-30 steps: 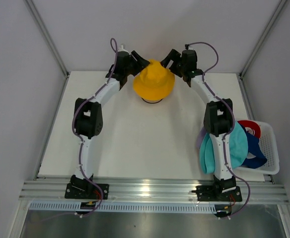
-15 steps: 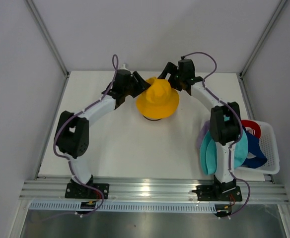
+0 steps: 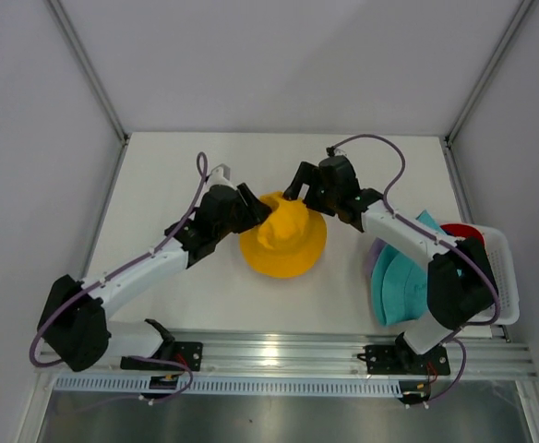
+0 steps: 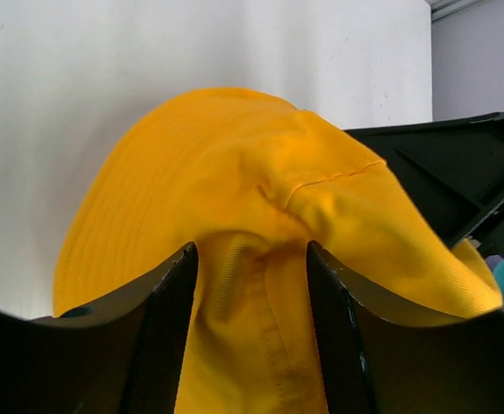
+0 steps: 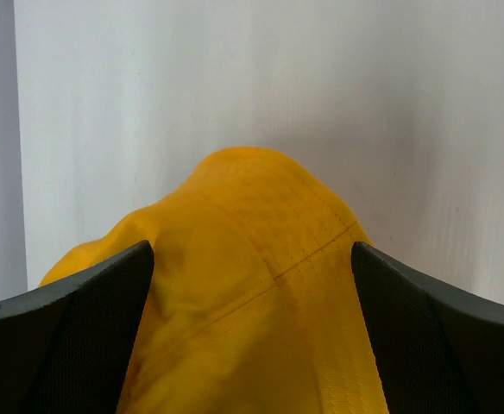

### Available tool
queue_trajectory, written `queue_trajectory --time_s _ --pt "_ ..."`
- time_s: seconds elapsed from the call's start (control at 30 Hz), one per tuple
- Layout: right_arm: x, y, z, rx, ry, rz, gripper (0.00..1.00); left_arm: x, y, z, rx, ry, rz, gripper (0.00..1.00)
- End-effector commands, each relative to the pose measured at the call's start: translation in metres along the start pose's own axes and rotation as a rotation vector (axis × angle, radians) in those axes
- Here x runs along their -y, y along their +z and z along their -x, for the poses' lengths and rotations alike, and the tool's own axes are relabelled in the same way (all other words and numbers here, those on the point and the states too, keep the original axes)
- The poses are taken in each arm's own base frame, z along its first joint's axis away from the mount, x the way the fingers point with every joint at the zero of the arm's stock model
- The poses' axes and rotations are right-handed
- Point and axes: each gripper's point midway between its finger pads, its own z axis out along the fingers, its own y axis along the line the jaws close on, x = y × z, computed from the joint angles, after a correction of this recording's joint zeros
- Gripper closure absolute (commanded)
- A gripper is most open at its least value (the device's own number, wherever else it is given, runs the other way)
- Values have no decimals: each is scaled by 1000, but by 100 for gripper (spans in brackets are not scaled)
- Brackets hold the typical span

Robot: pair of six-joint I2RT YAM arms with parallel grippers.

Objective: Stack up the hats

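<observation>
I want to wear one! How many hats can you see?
4. The yellow hat sits mid-table; a teal hat, a lavender hat's edge and a red hat's edge are at the white basket. The right arm may hide more.

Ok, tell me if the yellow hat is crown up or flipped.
Crown up: from above, the hat shows its dome ringed by brim, no inside visible. The left gripper pinches a fold of the crown.
</observation>
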Motion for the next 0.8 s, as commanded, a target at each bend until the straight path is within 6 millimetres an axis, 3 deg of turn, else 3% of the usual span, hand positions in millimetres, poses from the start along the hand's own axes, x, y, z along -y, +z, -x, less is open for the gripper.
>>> queue_trajectory --time_s 0.0,0.1,0.13,0.17,0.2,0.23,0.27,0.33,0.37,0.43,0.47,0.5,0.53,0.57,0.6,0.63,0.67,0.7,0.73,0.77 --pt "-1 -23 8 72 6 -41 1 -21 -22 0 53 -23 58 43" --pt "6 -35 27 121 -79 -91 0 -29 -33 6 88 15 77 41" --pt "-8 -45 50 163 -102 -66 0 -28 -36 12 105 31 75 38" --pt "-8 -51 55 148 -129 -75 0 -15 -45 27 142 72 43 36" --pt "-11 -57 67 152 -181 -71 0 -14 -50 31 139 101 46 35" --pt "-27 -74 104 216 -190 -40 0 -12 -54 36 143 129 51 32" --pt "-25 -81 107 181 -208 -56 1 10 -69 60 191 172 19 30" --pt "-34 -104 136 210 -245 -36 1 6 -82 67 179 233 67 23" --pt "-43 -130 162 246 -246 1 1 19 -97 85 214 286 43 19" --pt "-49 -161 185 288 -278 38 0 52 -129 108 228 353 -39 10" --pt "-51 -192 201 331 -282 66 0 61 -138 109 208 439 -77 8" --pt "-49 -208 207 352 -287 72 0 78 -146 97 130 484 -172 6" --pt "-45 -224 213 375 -291 77 1 114 -178 116 164 500 -280 5" --pt "-25 -241 223 395 -266 48 0 117 -184 103 89 533 -312 4" --pt "-19 -269 227 445 -255 36 0 130 -184 94 42 553 -364 4" --pt "-8 -284 230 473 -234 7 0 159 -205 85 16 580 -486 2" --pt "23 -304 238 514 -192 -81 0 171 -206 77 0 599 -530 1" --pt "30 -327 234 559 -185 -115 1 185 -209 69 -16 611 -585 0" --pt "41 -338 232 581 -178 -157 1 202 -203 42 -90 635 -662 0" --pt "55 -349 229 601 -163 -217 1 212 -199 31 -120 629 -697 0"
